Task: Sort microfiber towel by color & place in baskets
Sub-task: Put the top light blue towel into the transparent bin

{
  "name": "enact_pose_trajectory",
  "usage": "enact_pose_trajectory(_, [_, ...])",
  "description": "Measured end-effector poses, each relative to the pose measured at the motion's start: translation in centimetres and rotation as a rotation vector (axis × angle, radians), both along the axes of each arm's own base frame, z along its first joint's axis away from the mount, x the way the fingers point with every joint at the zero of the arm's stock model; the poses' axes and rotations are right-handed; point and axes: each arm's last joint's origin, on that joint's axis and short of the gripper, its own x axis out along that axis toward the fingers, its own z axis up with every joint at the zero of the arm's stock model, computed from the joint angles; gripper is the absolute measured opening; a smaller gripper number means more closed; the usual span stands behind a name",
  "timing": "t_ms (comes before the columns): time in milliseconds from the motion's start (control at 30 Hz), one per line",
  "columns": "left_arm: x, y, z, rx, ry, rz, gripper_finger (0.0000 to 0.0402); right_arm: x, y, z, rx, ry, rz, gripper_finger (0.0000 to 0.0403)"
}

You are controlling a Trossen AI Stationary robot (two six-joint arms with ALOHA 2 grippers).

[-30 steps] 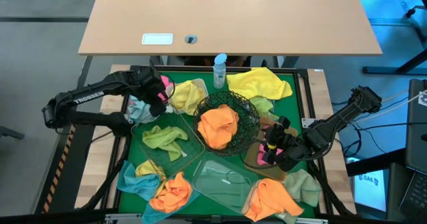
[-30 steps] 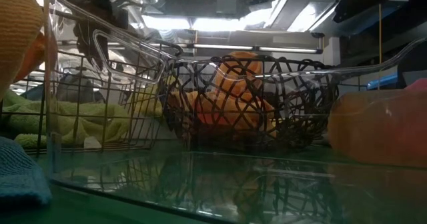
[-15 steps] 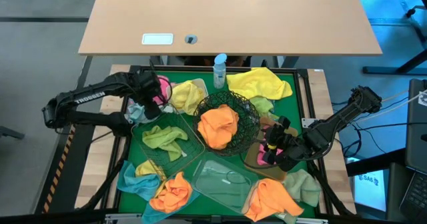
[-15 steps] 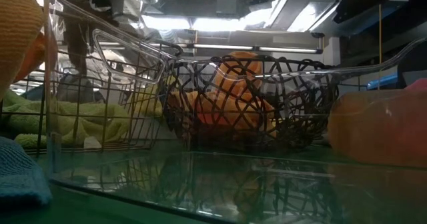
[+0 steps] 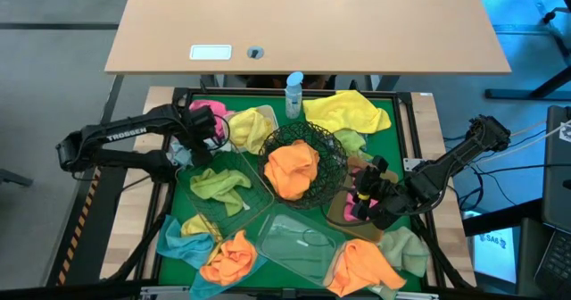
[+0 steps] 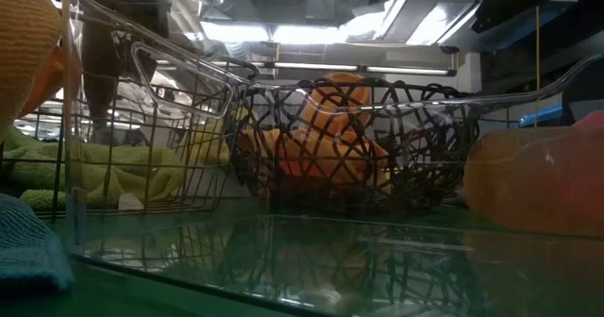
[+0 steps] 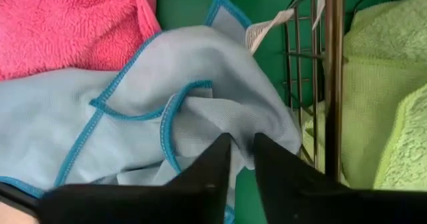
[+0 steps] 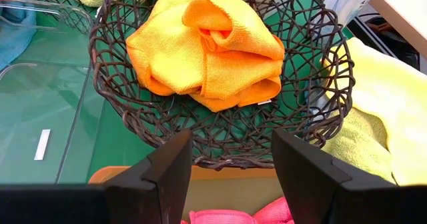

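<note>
My left gripper (image 7: 241, 151) points down at the mat's far left, beside the rectangular wire basket (image 5: 243, 212), shut on a light blue towel (image 7: 87, 124) (image 5: 183, 148). A pink towel (image 7: 73, 24) (image 5: 202, 109) lies just beyond it. The wire basket holds a pale green towel (image 5: 219, 184). An orange towel (image 8: 207, 47) lies in the round black wire bowl (image 5: 335, 148). My right gripper (image 8: 232, 177) (image 5: 368, 197) hovers open over the tan tray (image 5: 335, 212), which holds a pink towel (image 8: 240, 217). My left gripper pinches a raised fold (image 7: 230, 121) of the light blue towel between its two fingertips, coming from above and pointing down. The fold is next to the wire basket's wall (image 7: 331, 84). The rest of the towel lies slack on the green mat.
Loose yellow (image 5: 350, 111), orange (image 5: 230, 257) (image 5: 361, 266), blue (image 5: 176, 242) and pale green (image 5: 406, 246) towels lie around the green mat (image 5: 268, 112). A clear plastic tray (image 5: 299, 242) sits at the near middle. A blue-capped spray bottle (image 5: 293, 95) stands at the far edge.
My left gripper has come down and a little toward the table's left edge, onto the light blue towel beside the wire basket, uncovering more of the pink towel behind it.
</note>
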Motion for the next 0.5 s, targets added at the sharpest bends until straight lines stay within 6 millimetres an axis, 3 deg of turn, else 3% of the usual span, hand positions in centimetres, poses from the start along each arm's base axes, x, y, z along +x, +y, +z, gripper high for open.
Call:
enact_pose_trajectory(100, [0.11, 0.11, 0.0, 0.02, -0.007, 0.004, 0.0017, 0.0, 0.0, 0.0, 0.0, 0.0, 0.0, 0.0202])
enact_pose_trajectory(200, [0.31, 0.44, 0.07, 0.086, -0.012, 0.045, 0.0005, 0.0, 0.0, 0.0, 0.0, 0.0, 0.0, 0.0202])
enact_pose_trajectory(500, [0.87, 0.81, 0.22, 0.132, -0.069, 0.081, 0.0066, 0.0, 0.0, 0.0, 0.0, 0.0, 0.0, 0.0202])
